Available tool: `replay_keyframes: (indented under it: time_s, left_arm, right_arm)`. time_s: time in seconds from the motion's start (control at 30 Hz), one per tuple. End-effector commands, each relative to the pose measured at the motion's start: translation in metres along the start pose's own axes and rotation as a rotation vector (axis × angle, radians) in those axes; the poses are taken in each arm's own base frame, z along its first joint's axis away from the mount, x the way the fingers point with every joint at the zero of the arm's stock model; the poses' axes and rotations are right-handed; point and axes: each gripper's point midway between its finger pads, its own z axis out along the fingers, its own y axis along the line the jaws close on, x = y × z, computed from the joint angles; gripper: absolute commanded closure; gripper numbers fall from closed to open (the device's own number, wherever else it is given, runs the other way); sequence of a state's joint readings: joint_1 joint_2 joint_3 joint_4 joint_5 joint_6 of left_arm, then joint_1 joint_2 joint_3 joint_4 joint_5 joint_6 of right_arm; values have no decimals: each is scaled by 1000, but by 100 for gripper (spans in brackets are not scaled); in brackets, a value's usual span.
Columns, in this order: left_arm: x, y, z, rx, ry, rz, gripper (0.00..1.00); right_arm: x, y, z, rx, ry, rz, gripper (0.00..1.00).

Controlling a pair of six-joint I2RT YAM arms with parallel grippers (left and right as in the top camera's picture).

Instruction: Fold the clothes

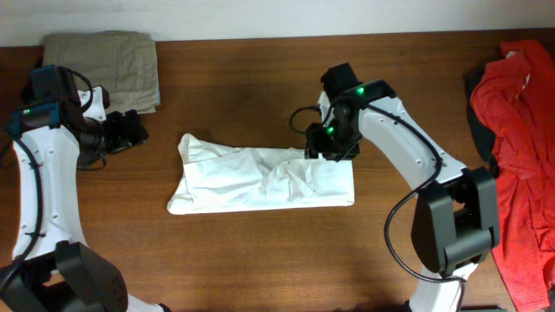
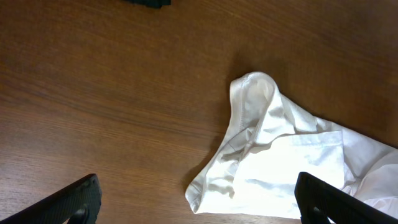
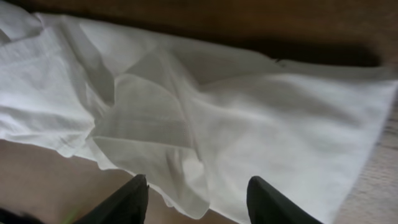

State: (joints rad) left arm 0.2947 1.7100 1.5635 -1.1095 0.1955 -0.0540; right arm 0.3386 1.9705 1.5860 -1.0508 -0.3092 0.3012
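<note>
The clothes, a white shirt [image 1: 260, 178], lie folded into a long crumpled strip across the middle of the wooden table. My right gripper [image 1: 329, 152] hovers over the strip's upper right edge. In the right wrist view it [image 3: 198, 182] stands open, and the loose white fabric [image 3: 249, 112] lies flat below, a rumpled fold between the fingers but not pinched. My left gripper [image 1: 134, 130] is off to the left of the shirt, apart from it. In the left wrist view it [image 2: 199, 186] is wide open over bare wood, with the shirt's rolled left end [image 2: 286, 168] ahead.
Folded khaki trousers [image 1: 108, 65] sit at the back left corner, just behind my left arm. A bright red garment [image 1: 520, 130] is heaped along the right edge, beside the right arm's base [image 1: 451, 225].
</note>
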Motion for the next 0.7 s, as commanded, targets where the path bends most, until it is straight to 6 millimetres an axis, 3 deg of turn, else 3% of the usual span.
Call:
replay_keyframes:
  time_s: [0.0,0.1,0.2,0.33,0.4,0.43,0.5,0.53,0.6,0.67]
  left_arm:
    - [0,-2,1,12,2,-3,1]
    - [0,-2,1,12,2,-3,1]
    - [1,-2,1,12,5,-4,1]
    - [1,-2,1,11,5,-4,1]
    - [1,-2,1,11,5,-4,1]
    - [1,-2,1,11,5,-4,1]
    - [1,-2,1,11,6,-4,1]
    - [1,-2,1,11,5,-4,1]
    - [1,-2,1,11,6,-3,1]
    - [1,-2,1,11,8,-4,1]
  right_arm:
    - [13,12,27,-26,49,-34,45]
    - [8,30,44,-60,32,-66,46]
    - [0,60,59,-159,5,-109,46]
    - [-24,91,57,-247,-104,-121,59]
    - [-42,101,50,-294,-178,-133,60]
    - [-50,108,40,-336,-198,-143,49]
    - [-64,114,14,-408,-215,-146,46]
    - [-72,111,-8,-438,-219,-138,46]
    - [-82,90,-47,-421,-230,-118,49]
    - [-77,54,-85,-358,-205,-141,54]
